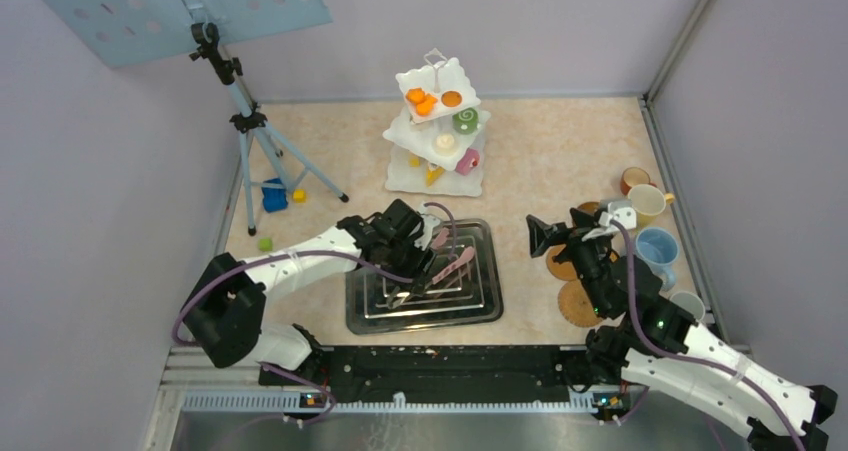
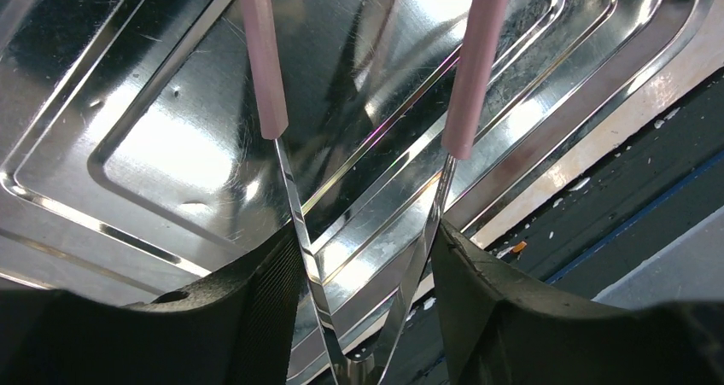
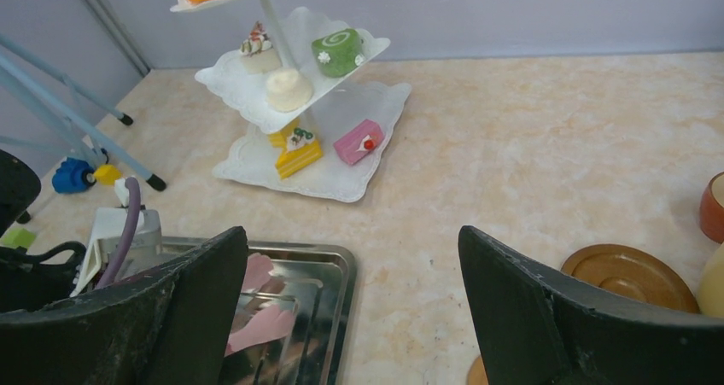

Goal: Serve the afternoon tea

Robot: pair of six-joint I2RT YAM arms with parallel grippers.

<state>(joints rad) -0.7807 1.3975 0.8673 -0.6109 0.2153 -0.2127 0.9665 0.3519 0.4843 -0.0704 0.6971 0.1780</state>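
So the beige marbled bench (image 1: 560,161) has a rectangular steel tray (image 1: 470,306) sitting in the middle at the near edge, and the white three-tier stand (image 1: 400,183) is behind it toward the back wall. The left hand (image 2: 367,248) is down over the tray, clamped on the metal end of the pink tongs (image 2: 265,61), with both pads touching the tong arms and the pink tips splayed over the tray floor. The right hand (image 3: 352,257) is wide open with nothing in it, hanging over the round brown coasters (image 1: 580,306) on the right. Along the right edge sit the brown mug (image 1: 633,179) at the back, then the yellow mug (image 1: 648,203), the blue mug (image 1: 657,248) and the grey mug (image 1: 688,303) nearest. The pastries are all on the stand: orange pastries (image 1: 420,99) up top, green swirl pastry (image 1: 464,121) and cream pastry (image 1: 444,142) in the middle, pink slice (image 1: 467,161) and yellow slice (image 1: 433,174) at the bottom.
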